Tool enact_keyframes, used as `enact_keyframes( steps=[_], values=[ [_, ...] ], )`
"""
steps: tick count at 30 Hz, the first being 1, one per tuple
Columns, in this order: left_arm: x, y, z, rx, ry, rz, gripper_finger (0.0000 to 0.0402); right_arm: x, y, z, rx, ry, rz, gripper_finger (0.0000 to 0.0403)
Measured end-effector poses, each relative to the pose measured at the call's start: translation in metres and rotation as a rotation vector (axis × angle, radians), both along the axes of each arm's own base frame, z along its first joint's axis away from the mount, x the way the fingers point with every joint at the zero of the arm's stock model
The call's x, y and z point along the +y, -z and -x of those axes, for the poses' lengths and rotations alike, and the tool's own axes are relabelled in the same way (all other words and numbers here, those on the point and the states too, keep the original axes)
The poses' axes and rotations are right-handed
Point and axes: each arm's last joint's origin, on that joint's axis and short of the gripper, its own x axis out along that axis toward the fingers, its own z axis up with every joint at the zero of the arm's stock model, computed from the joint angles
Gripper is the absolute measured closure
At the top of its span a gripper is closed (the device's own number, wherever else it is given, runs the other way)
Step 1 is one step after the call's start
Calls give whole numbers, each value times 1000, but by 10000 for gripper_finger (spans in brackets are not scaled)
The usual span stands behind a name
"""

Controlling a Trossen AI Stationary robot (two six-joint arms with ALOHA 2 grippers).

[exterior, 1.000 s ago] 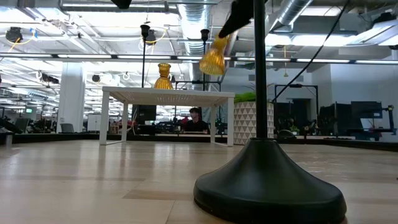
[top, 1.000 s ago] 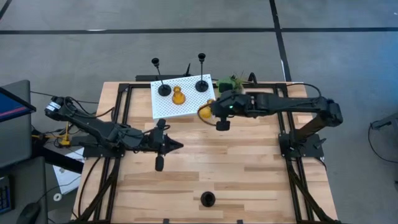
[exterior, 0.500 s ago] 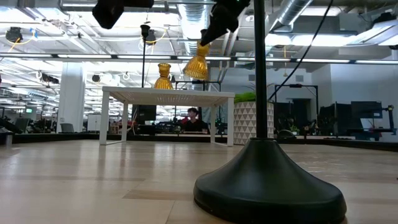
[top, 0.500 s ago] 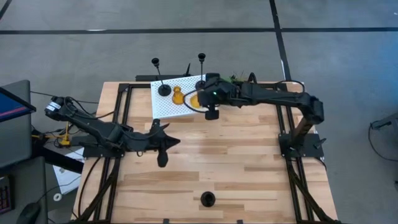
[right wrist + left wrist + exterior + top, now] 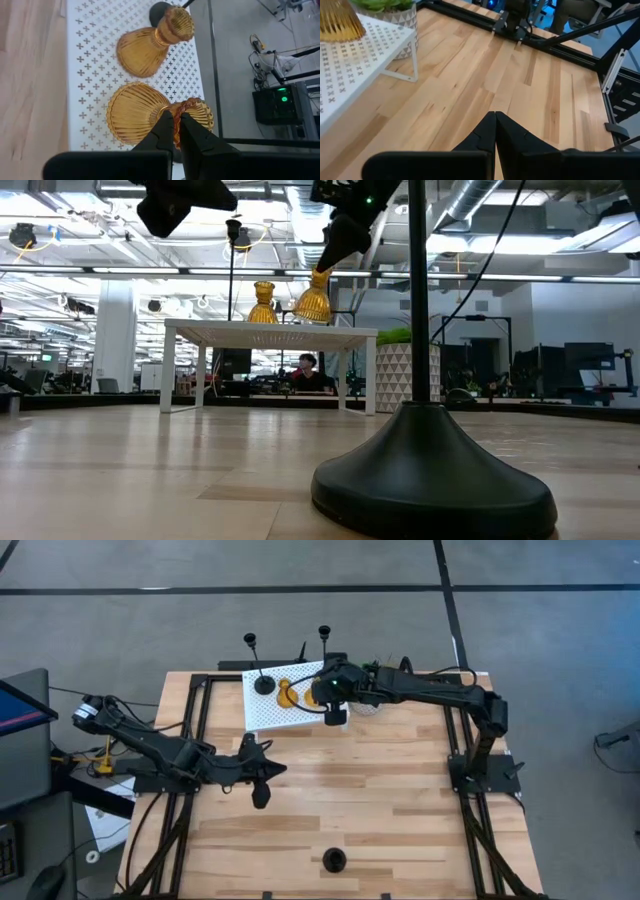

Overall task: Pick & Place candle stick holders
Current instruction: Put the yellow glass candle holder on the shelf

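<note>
My right gripper [image 5: 320,695] is shut on an amber cone-shaped holder [image 5: 137,117] over the white perforated stand [image 5: 275,715] at the table's far side. A second amber holder [image 5: 286,693] stands on its base on the stand, just left of the held one. Two black stemmed holders [image 5: 263,683] [image 5: 323,665] stand at the stand's far edge. A third black holder [image 5: 334,859] stands near the table's near edge and fills the low view's foreground [image 5: 430,470]. My left gripper [image 5: 268,772] is shut and empty above the table's left middle. My right gripper pinches the rim of the amber holder's small top cup [image 5: 186,109] between its two fingers [image 5: 165,131]. The fingers come from above, slanting in from the table's right. The holder hangs a little tilted, wide base [image 5: 312,314] down at the stand's top; whether it touches, I cannot tell.
A small green plant in a patterned pot [image 5: 405,370] stands at the stand's right end, under my right arm. Bare wood lies between the stand and the near black holder. A person [image 5: 305,375] shows in the room behind.
My right gripper has carried the amber holder toward the table's left and far edge and down, from beside the stand to over it, next to the other amber holder. My left gripper has come a little lower.
</note>
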Motion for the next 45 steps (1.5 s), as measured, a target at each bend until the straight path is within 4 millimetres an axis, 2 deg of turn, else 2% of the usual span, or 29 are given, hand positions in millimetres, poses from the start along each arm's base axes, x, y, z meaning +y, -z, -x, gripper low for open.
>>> enact_keyframes(
  steps=[6,16,30,40,45],
  values=[
    [0,0,0,4,0,-2,394,-3,0,1,-1,8,0,403],
    [0,0,0,5,0,-1,394,-4,18,-9,47,13,-12,403],
    [0,1,0,6,0,-2,394,-7,22,-14,27,22,-11,402],
    [0,1,0,7,0,-3,394,-11,23,-14,13,40,-22,352],
    [0,1,0,8,1,-3,394,-11,23,-15,10,40,-21,347]
  ],
)
